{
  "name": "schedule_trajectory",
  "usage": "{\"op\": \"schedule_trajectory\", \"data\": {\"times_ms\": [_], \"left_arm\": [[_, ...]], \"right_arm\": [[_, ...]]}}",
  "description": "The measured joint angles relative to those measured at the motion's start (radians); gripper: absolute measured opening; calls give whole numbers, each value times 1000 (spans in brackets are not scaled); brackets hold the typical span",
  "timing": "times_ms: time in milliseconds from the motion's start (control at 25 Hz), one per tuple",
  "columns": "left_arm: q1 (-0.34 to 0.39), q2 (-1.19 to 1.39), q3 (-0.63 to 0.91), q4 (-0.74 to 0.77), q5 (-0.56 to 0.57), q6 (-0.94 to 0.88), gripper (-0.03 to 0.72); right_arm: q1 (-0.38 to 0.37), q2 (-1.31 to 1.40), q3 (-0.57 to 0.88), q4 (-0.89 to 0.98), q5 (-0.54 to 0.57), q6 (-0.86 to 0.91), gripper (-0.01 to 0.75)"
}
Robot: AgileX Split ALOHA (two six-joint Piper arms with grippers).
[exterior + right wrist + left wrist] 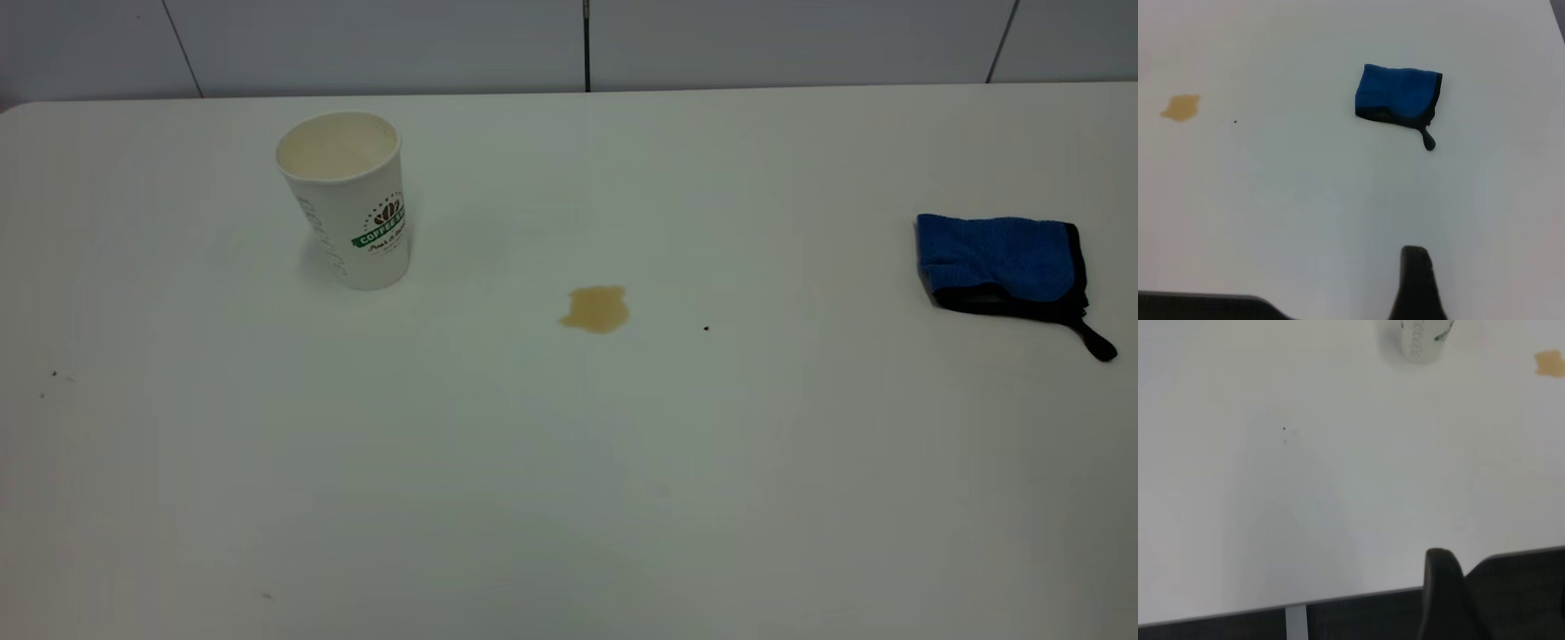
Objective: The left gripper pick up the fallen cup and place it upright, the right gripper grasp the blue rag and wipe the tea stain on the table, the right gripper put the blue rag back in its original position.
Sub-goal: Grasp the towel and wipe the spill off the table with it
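Observation:
The white paper cup point(347, 204) stands upright at the back left of the white table point(569, 498), its cream inside showing. The light-brown tea stain point(596, 308) lies near the table's middle. At the far right lies the folded blue rag point(1000, 262), its black loop tab pointing outward. Neither gripper shows in the exterior view. In the left wrist view only a black tip of the left gripper point(1441, 587) shows, by the table's edge and far from the cup point(1421, 340). The right gripper point(1415, 280) also shows just a black tip, well apart from the rag point(1398, 95) and the stain point(1181, 107).
A tiny black speck point(706, 328) sits just right of the stain. A pale panelled wall point(587, 44) runs behind the table's far edge. The table's near edge point(1271, 610) crosses the left wrist view, with a dark area beyond it.

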Motion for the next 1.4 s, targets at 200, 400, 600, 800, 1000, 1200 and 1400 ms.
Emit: {"op": "schedule_trajectory", "data": {"times_ms": [200, 400, 600, 800, 1000, 1200, 1400], "left_arm": [[3, -49, 30, 15, -4, 1, 447], [4, -49, 36, 18, -1, 1, 447], [4, -49, 36, 18, 0, 1, 447], [4, -49, 36, 18, 0, 1, 447], [4, -49, 36, 18, 0, 1, 447], [4, -49, 36, 18, 0, 1, 447], [4, -49, 36, 18, 0, 1, 447]], "right_arm": [[0, 0, 0, 0, 0, 0, 590], [0, 0, 0, 0, 0, 0, 590], [0, 0, 0, 0, 0, 0, 590], [0, 0, 0, 0, 0, 0, 590], [0, 0, 0, 0, 0, 0, 590], [8, 1, -11, 13, -16, 18, 590], [9, 175, -167, 34, -110, 29, 590]]}}
